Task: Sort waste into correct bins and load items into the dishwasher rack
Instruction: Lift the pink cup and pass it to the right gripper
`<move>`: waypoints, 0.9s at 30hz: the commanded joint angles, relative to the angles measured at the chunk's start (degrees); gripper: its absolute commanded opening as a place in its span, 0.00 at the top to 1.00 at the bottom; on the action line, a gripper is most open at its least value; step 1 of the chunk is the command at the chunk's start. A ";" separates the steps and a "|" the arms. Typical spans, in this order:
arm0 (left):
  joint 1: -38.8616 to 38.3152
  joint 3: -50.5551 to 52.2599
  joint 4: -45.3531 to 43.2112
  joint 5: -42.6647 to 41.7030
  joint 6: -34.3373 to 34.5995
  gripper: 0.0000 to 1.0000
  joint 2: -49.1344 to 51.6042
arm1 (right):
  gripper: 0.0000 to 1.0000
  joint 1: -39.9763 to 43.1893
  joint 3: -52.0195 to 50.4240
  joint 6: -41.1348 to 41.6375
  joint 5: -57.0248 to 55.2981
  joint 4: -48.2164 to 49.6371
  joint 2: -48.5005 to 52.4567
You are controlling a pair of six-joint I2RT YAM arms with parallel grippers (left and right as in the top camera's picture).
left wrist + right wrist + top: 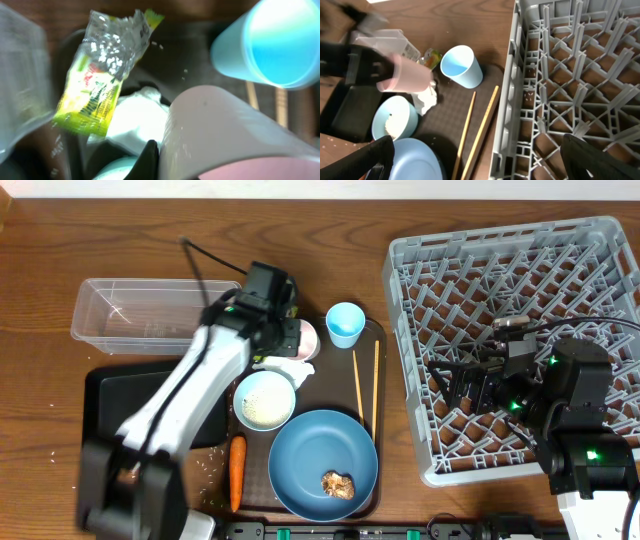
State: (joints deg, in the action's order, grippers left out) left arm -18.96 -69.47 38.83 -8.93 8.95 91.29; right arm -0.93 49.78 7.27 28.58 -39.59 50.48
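Observation:
My left gripper is shut on the pink cup, which lies tilted on its side in the right wrist view and fills the lower right of the left wrist view. Under it lie crumpled tissue and the yellow-green wrapper. The light-blue cup stands beside it. Two chopsticks lie on the brown tray. The light-blue bowl holds rice. The blue bowl holds a brown lump. The carrot lies at the tray's left. My right gripper is open and empty over the grey rack.
The clear box stands at the back left, with the black tray in front of it, partly under my left arm. The brown serving tray lies next to the rack's left wall. Rice grains lie scattered on the table.

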 commanded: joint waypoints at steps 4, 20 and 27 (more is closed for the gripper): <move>3.02 -0.96 0.96 -20.26 -3.13 0.94 -13.18 | 0.01 -0.13 1.11 2.38 7.21 1.22 -0.22; 4.63 -0.96 -18.99 -74.03 9.31 0.94 -20.68 | 0.07 -3.13 1.11 7.93 53.42 38.12 -0.20; 2.97 -0.96 -26.56 -78.71 17.29 0.94 -20.68 | 0.04 -7.69 1.11 7.96 46.36 41.70 0.96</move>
State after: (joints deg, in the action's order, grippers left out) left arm -15.05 -69.47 12.80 -82.72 21.74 70.98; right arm -6.13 50.15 14.44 76.82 0.80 50.65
